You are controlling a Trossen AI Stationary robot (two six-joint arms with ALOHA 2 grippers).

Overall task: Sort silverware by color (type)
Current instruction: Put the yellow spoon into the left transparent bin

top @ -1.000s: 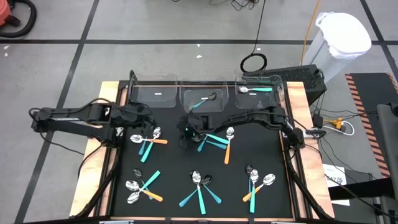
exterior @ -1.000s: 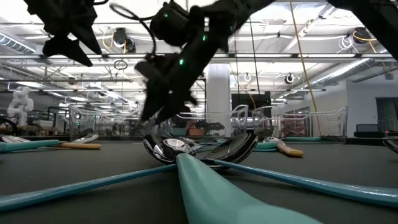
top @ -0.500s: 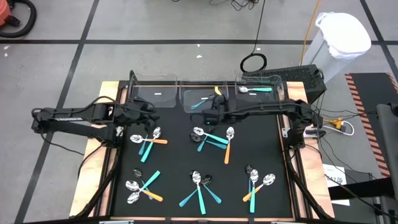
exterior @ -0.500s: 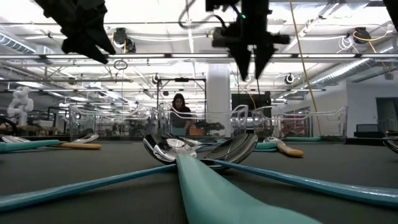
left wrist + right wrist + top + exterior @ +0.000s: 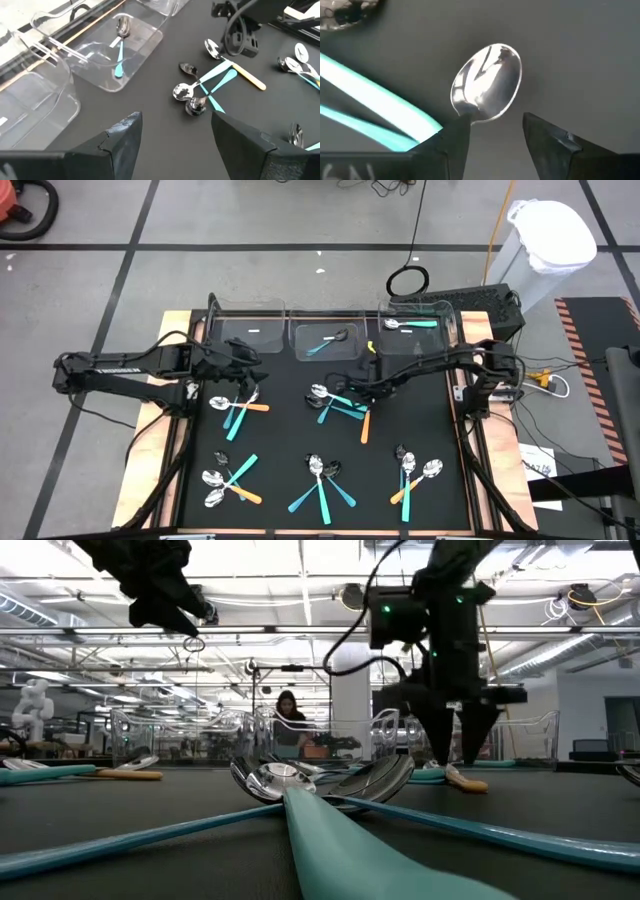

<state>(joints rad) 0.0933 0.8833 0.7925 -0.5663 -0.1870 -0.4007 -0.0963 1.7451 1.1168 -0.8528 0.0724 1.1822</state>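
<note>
Spoons with teal or orange handles lie in small crossed heaps on the black mat. My right gripper (image 5: 366,390) (image 5: 458,745) (image 5: 492,125) is open and low, pointing down over a silver-bowled spoon (image 5: 487,82) whose orange handle (image 5: 365,425) (image 5: 467,781) runs toward the near edge. One of its fingers stands over the spoon's neck, beside the teal-handled heap (image 5: 335,402). My left gripper (image 5: 248,362) (image 5: 175,132) is open and held high above the far-left heap (image 5: 238,408). My right gripper comes from above with one finger (image 5: 454,142) right at the spoon's neck (image 5: 469,114), where bowl meets handle. Whether it touches the neck I cannot tell. The spoon lies flat on the mat.
Three clear bins stand along the far edge: the left bin (image 5: 245,332), the middle bin (image 5: 328,340) with a dark-bowled teal spoon, and the right bin (image 5: 415,330) with a silver-bowled teal spoon. More heaps lie near the front (image 5: 228,480) (image 5: 322,480) (image 5: 412,475). A person (image 5: 287,715) stands far behind the table.
My right gripper rose from the left side of the centre heap, swung toward the far edge over the middle bin, then came back down and to the right onto the orange-handled spoon's bowl. My left gripper drifted a little toward the table's right.
</note>
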